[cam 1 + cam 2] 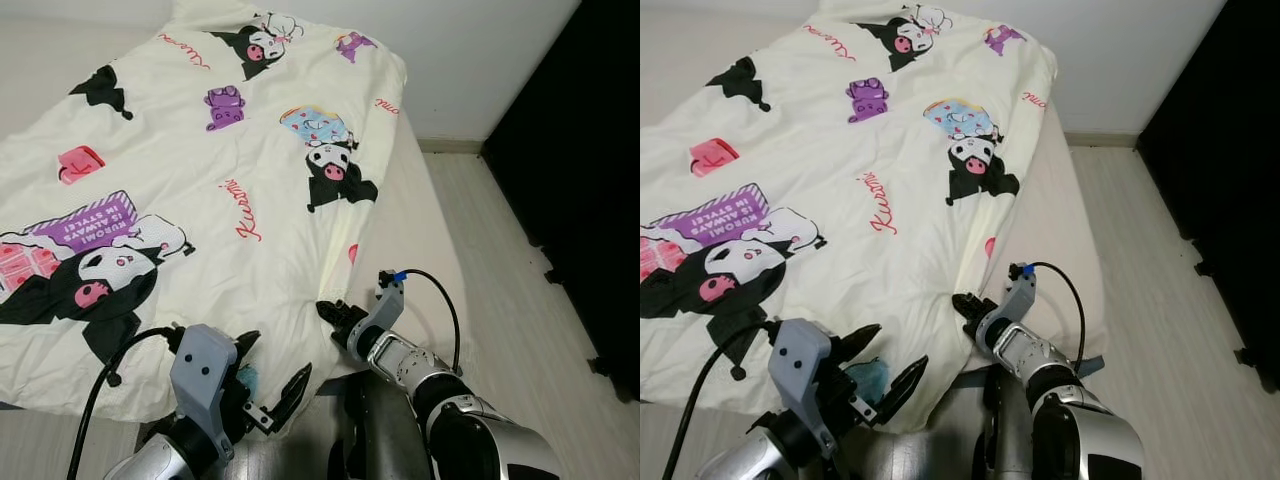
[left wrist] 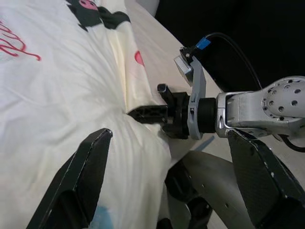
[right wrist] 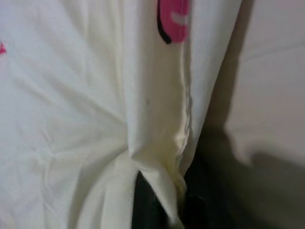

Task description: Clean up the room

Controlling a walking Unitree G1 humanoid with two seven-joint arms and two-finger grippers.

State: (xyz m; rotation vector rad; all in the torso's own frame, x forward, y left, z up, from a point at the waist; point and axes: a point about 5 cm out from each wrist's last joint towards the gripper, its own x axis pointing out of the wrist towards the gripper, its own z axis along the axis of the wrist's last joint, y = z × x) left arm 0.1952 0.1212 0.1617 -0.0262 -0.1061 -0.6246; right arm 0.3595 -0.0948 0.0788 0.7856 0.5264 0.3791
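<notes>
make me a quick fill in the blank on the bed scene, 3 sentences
1. The right gripper is shut on the edge of the cream ____.
2. The left gripper hangs with its fingers ____, holding nothing.
3. The cartoon-print quilt lies spread over a ____.

Missing words: quilt; open; bed

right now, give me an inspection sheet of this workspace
surface: bed, bare mattress showing along its right side
job's things: cream printed duvet spread over the bed, creases gathering at its near right edge
clutter: nothing seen
end effectors: right end effector shut on the duvet edge; left end effector open, beside the near edge, holding nothing
cables: black cable looping off the right wrist; another at the left arm
surroundings: white wall, pale wood floor, dark area on the right
</notes>
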